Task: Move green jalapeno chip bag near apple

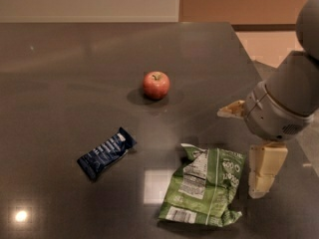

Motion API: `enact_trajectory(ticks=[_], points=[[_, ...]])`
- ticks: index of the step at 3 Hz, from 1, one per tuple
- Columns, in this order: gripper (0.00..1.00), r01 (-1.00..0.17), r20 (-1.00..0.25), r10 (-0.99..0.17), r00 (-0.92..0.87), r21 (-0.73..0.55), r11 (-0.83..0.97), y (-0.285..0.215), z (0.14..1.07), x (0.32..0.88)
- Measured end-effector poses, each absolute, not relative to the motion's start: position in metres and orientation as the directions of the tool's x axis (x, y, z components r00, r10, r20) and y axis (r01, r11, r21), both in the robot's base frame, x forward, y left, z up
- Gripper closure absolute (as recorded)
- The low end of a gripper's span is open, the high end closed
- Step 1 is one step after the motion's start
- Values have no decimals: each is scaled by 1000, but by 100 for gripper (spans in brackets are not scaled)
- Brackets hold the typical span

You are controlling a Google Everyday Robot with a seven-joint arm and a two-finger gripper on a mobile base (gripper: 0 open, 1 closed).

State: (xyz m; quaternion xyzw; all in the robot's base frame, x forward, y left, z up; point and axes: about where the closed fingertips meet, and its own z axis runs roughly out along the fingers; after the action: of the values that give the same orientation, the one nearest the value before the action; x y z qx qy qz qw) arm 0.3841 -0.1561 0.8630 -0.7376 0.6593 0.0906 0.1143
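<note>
The green jalapeno chip bag (207, 185) lies crumpled on the dark table, near the front, label side up with its white nutrition panel and barcode showing. The apple (156, 85), small and red with a short stem, stands upright further back, well apart from the bag. My gripper (240, 152) hangs at the right, just beside the bag's right edge and a little above the table. It is open and empty, with one cream finger (231, 110) pointing left and the other (264, 169) pointing down.
A small dark-blue bar wrapper (105, 153) lies left of the bag. The dark glossy table (75, 73) has its right edge running close behind my arm (289, 98), with pale floor beyond. A wall stands behind the table.
</note>
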Motion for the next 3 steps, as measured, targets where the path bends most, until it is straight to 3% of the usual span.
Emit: enact_trajectory(ticks=[2, 3], points=[[0, -978, -298, -932, 206, -21, -209, -136, 837, 361], [18, -972, -318, -921, 226, -15, -233, -129, 834, 356]])
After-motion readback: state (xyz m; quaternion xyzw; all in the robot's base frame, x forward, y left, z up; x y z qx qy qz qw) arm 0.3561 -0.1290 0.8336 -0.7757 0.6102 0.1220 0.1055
